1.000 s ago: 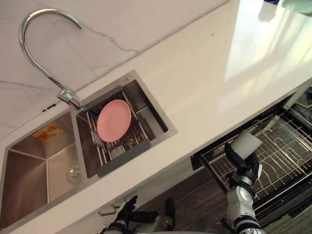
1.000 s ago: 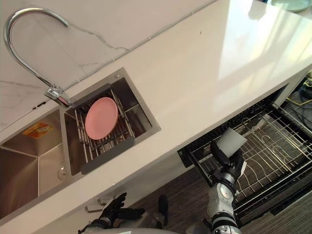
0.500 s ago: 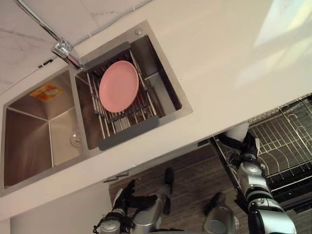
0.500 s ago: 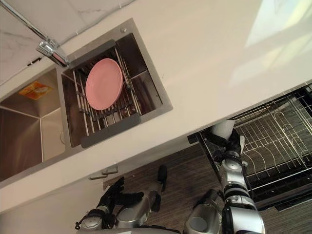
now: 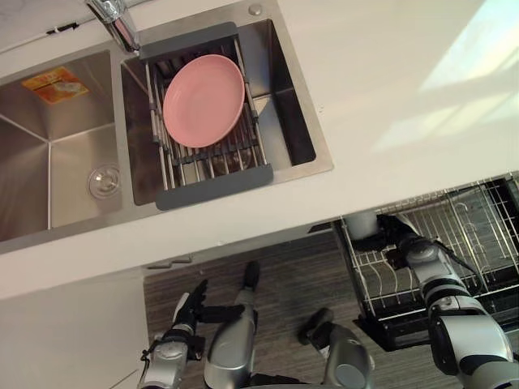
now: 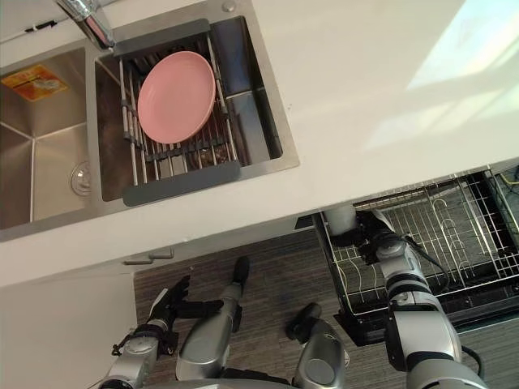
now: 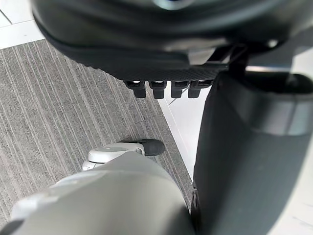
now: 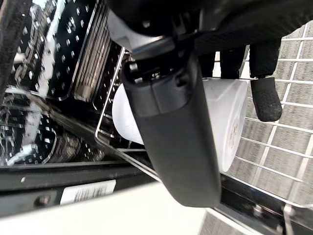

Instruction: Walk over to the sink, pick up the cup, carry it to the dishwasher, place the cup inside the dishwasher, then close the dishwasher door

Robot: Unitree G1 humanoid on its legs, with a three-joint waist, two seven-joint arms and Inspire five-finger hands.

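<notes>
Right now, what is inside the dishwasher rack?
The white cup, at the corner of the dishwasher rack by the countertop, with the right hand fingers curled round it. Other wires look bare. The countertop hides the part beneath it.

the plate (image 5: pixel 203 100) is pink. the cup (image 8: pixel 230 120) is white. the sink (image 5: pixel 57 186) is shiny silver, the counter (image 5: pixel 389 73) is white, and the floor (image 5: pixel 284 275) is dark grey with thin stripes.
</notes>
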